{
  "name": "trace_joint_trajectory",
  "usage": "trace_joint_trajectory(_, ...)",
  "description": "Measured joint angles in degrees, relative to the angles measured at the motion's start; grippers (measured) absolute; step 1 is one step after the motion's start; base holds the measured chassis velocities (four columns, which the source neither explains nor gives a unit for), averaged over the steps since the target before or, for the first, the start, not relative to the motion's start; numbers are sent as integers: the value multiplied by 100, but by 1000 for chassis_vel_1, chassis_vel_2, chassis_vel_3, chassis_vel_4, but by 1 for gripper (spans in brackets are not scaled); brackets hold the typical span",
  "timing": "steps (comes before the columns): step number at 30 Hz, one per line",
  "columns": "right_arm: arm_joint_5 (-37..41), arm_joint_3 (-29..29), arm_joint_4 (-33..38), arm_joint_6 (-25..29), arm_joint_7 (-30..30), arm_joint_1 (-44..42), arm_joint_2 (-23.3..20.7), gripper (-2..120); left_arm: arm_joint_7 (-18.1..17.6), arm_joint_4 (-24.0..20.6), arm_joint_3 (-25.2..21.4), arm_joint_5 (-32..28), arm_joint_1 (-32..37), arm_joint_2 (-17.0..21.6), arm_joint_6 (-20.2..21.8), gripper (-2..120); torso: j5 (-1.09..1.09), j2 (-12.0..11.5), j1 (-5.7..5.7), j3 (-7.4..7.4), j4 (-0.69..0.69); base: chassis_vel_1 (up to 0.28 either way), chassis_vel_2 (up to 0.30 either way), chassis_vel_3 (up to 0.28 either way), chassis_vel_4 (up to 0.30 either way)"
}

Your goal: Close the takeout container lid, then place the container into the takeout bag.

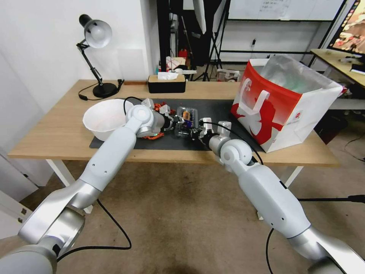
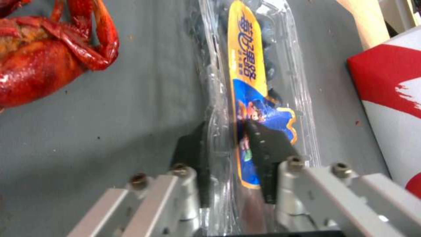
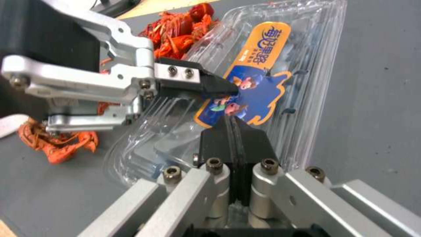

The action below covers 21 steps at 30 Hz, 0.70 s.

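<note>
The takeout container (image 1: 187, 115), a clear clamshell with dark blueberries, lies on the black mat (image 1: 222, 110) mid-table. Its lid (image 3: 302, 59), carrying a yellow-and-blue sticker (image 2: 248, 56), sits down over the base. My left gripper (image 2: 226, 128) is closing on one edge of the container, one finger on top by the sticker and one beneath. My right gripper (image 3: 232, 121) comes in from the near side with its fingers shut together, their tip against the lid at the sticker's edge. The takeout bag (image 1: 283, 110), red and white with foil lining, stands open to the right.
Red crayfish (image 2: 44, 62) lie on the mat just left of the container. A white bowl (image 1: 103, 118) sits at the mat's left end. A black tissue box (image 1: 166, 84) and a desk lamp (image 1: 97, 57) stand at the back of the wooden table.
</note>
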Motion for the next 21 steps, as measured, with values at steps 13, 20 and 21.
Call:
trace_joint_trajectory(13,54,200,462,-18,14,-267,-213,0,35,-8,-50,-3,29,12,0,1,0,0,0,0,1,0,0,0,0)
trace_joint_trajectory(20,45,645,1212,42,19,-768,-499,0,39,-47,-67,8,33,14,0,1,0,0,0,0,2,0,0,0,0)
trace_joint_trajectory(21,-77,753,1400,149,18,-945,-567,0,39,-72,-73,10,41,20,0,1,1,0,0,0,2,0,0,0,0)
